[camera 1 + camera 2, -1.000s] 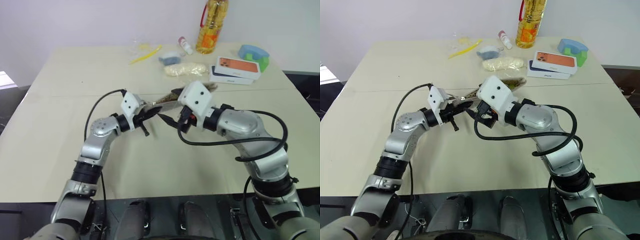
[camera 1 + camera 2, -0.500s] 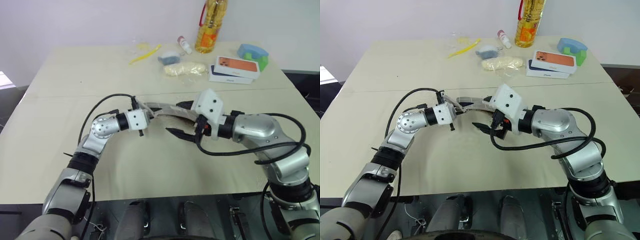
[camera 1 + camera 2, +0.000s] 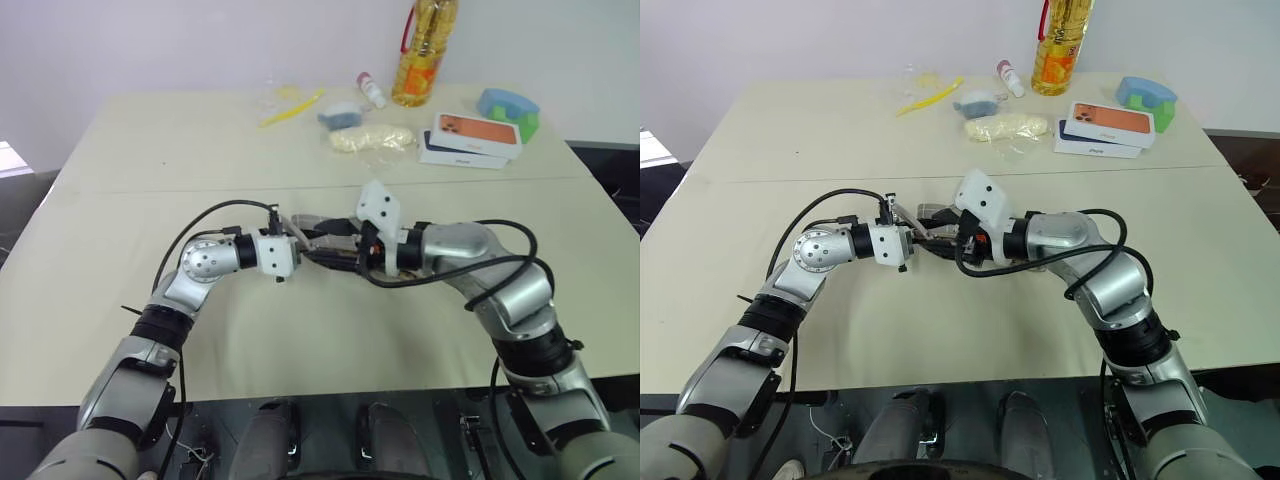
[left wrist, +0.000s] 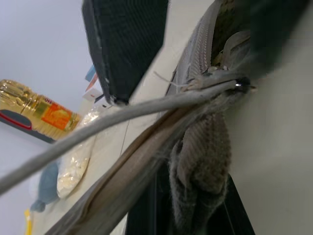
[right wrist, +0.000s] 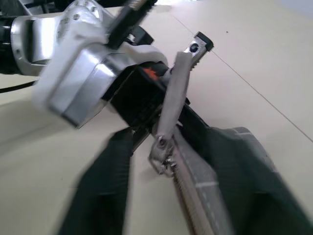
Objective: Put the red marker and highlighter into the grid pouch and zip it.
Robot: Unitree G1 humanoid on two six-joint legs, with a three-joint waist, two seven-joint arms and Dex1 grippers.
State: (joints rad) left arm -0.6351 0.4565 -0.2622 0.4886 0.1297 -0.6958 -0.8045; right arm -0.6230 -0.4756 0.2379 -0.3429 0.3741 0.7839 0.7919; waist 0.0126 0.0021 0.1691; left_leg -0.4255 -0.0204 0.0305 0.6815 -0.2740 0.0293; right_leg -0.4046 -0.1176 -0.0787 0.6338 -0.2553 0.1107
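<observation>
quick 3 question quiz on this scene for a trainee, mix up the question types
1. True or false: the left gripper is shut on one end of the grid pouch.
2. The oil bottle stands: A) at the far edge of the table; B) beside the pouch; C) on the floor.
3. Fill in: in the right wrist view, a grey fabric ___ pull sticks up from the pouch's edge.

Key: 1 true; 2 A; 3 zipper.
</observation>
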